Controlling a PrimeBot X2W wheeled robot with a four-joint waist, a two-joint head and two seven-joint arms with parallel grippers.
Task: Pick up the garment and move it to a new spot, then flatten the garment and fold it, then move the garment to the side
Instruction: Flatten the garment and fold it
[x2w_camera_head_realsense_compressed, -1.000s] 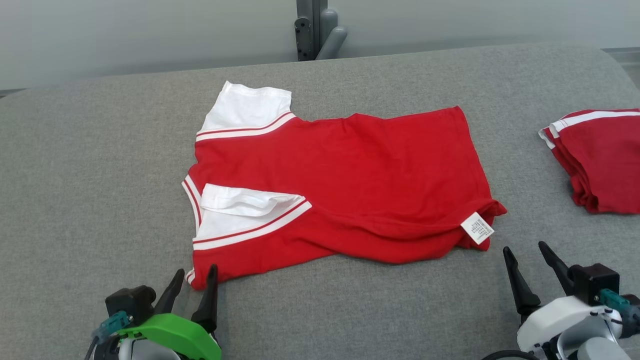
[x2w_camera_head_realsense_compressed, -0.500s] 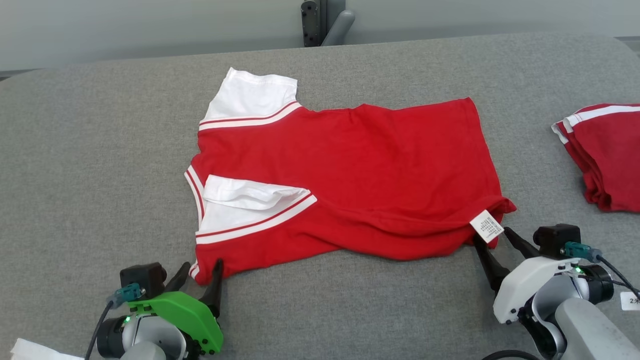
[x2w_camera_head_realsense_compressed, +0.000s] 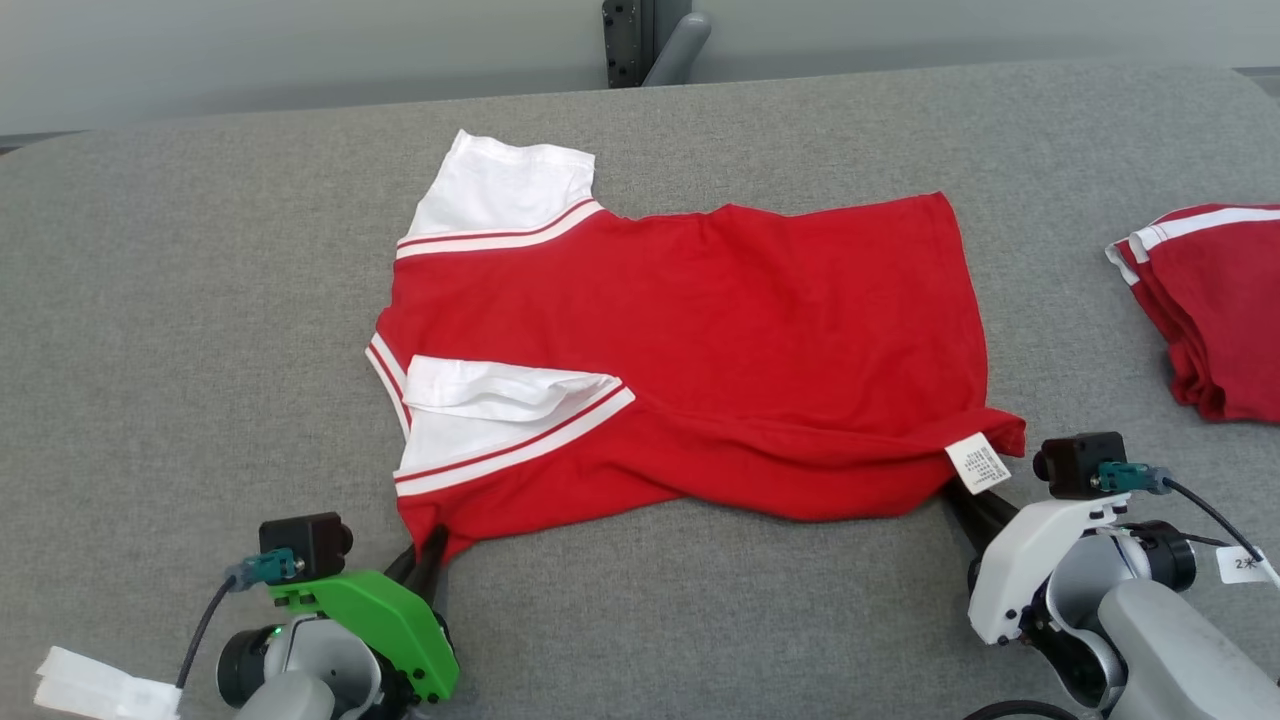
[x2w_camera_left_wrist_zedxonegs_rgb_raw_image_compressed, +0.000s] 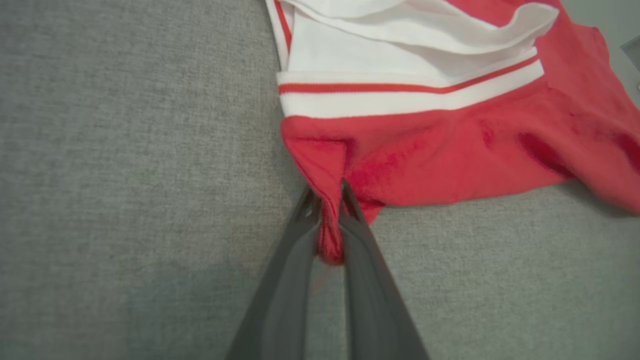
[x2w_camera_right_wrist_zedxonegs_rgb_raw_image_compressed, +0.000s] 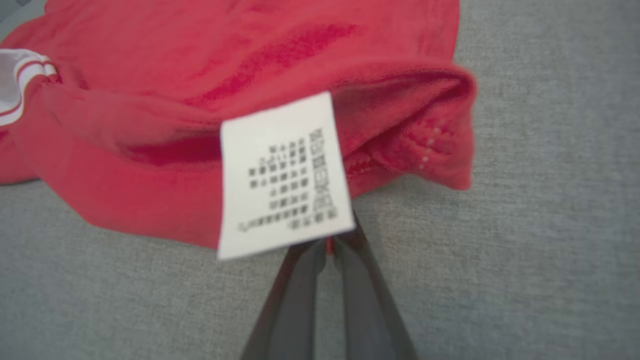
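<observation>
Grey counter (x2w_camera_head_realsense_compressed: 160, 300) bears the garment (x2w_camera_head_realsense_compressed: 700, 320). Left gripper (x2w_camera_head_realsense_compressed: 428, 545) and right gripper (x2w_camera_head_realsense_compressed: 965, 492) fingers clamp its near corners. I judge flattening goes on: pull evenly toward me.

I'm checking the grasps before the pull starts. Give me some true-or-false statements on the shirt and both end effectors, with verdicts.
1. The left end effector is shut on a corner of the shirt. True.
2. The right end effector hangs open above the shirt. False: it is shut on the shirt's edge, just under the label.
3. The label is white with dark print. True.
4. The sleeves are blue. False: they are white, trimmed with a red stripe.
5. A second red garment lies apart from the shirt, on the robot's right. True.
</observation>
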